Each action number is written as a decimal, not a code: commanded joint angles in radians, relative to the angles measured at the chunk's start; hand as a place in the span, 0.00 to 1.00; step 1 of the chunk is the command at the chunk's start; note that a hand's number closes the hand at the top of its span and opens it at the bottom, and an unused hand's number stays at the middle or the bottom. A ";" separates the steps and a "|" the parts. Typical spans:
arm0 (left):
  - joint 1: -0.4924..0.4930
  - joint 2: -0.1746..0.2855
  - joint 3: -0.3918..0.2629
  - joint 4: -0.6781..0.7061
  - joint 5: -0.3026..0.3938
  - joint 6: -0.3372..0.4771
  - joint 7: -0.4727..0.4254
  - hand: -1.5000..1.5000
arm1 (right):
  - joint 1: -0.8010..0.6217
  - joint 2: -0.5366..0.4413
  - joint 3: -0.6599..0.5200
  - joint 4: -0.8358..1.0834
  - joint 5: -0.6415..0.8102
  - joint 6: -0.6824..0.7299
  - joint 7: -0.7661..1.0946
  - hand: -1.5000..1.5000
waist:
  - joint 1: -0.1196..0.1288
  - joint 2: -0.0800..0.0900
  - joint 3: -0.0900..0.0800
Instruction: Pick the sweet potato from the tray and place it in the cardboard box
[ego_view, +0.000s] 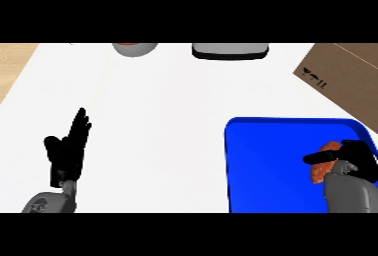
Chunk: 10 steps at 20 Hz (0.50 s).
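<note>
1. Under both hands stretches the white counter (170, 125), which carries everything else.
2. Directly beneath the right hand (356, 156) lies the blue tray (273, 165), its bare floor spreading out to that hand's left.
3. Ahead of the right hand and well apart from it, past the tray's far rim, sits the cardboard box (343, 75), only one corner of it in sight.
4. Far to the left of the right hand, the left hand (68, 150) rests over the counter with its fingers straight and apart, holding nothing.
5. The right hand itself is curled round the sweet potato (327, 148), with the thumb laid across its near side.
6. The sweet potato shows as orange patches either side of that thumb, over the tray's right part. Whether it has left the tray floor cannot be told.
7. Far ahead of both hands, at the counter's back edge, stand a grey dish (229, 50) and a smaller grey bowl (135, 48).
8. Progress, as I judge it: the grasp looks made, while the lift, the carry forward to the box and the release are all left to do.
</note>
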<state>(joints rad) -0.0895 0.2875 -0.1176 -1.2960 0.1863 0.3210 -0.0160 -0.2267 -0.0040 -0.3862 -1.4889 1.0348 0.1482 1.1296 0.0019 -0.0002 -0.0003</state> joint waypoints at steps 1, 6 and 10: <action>0.027 -0.028 0.019 -0.043 -0.039 0.003 0.032 0.50 | 0.043 -0.018 0.040 -0.015 -0.006 -0.040 0.028 1.00 | -0.001 0.000 0.000; -0.037 -0.043 0.041 0.033 -0.059 -0.007 0.005 0.50 | -0.035 -0.050 0.049 0.105 0.083 -0.112 0.005 1.00 | -0.001 0.001 0.000; 0.064 -0.018 0.026 -0.117 -0.061 -0.034 0.081 0.50 | 0.019 -0.057 0.065 -0.011 0.101 -0.029 0.029 1.00 | 0.001 -0.001 0.000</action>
<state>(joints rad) -0.0849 0.2606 -0.0849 -1.3242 0.1374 0.3011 0.0249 -0.2213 -0.0378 -0.3290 -1.4690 1.1195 0.0991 1.0808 0.0019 -0.0010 -0.0005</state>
